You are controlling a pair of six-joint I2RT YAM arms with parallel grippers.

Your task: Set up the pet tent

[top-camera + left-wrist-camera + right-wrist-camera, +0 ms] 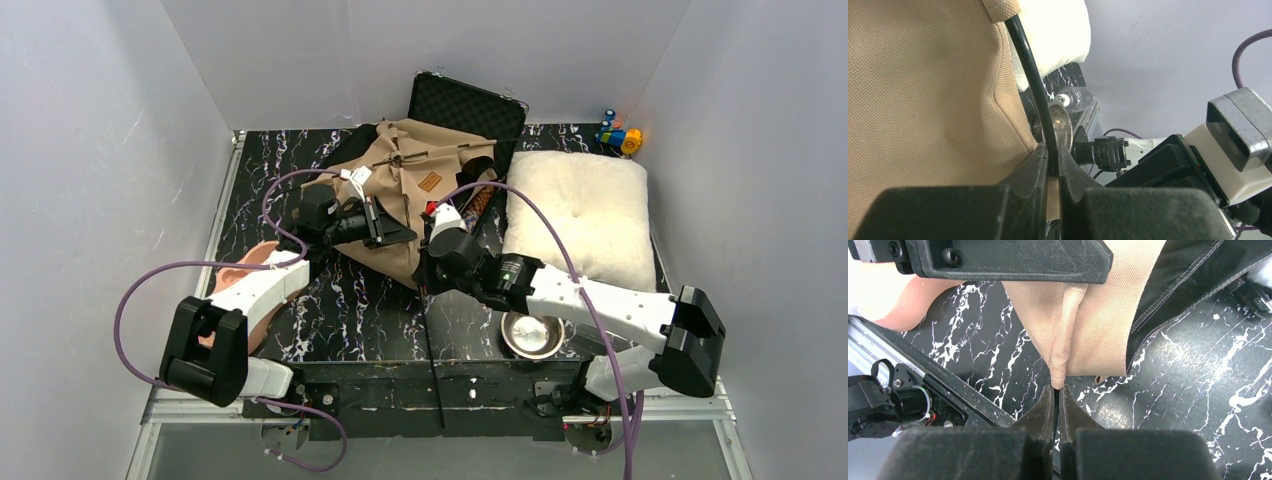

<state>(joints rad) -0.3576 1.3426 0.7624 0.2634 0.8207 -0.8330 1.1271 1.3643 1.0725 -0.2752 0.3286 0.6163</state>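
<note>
The tan pet tent (415,180) lies crumpled at the back middle of the black marble table (330,330). My left gripper (388,232) is over the middle of its near part. In the left wrist view this gripper (1053,156) is shut on a thin black tent pole (1034,85) that comes out of a tan sleeve (923,100). My right gripper (428,278) is just below the tent's near corner. It (1057,390) is shut on a black pole where the pole enters the folded tan fabric (1083,325). That pole (434,370) runs on towards the table's front edge.
A fluffy white cushion (580,210) lies at the back right, with a metal bowl (532,333) in front of it. An open black case (467,105) stands behind the tent. Small coloured toys (620,135) sit in the far right corner. A pink object (255,290) lies under the left arm.
</note>
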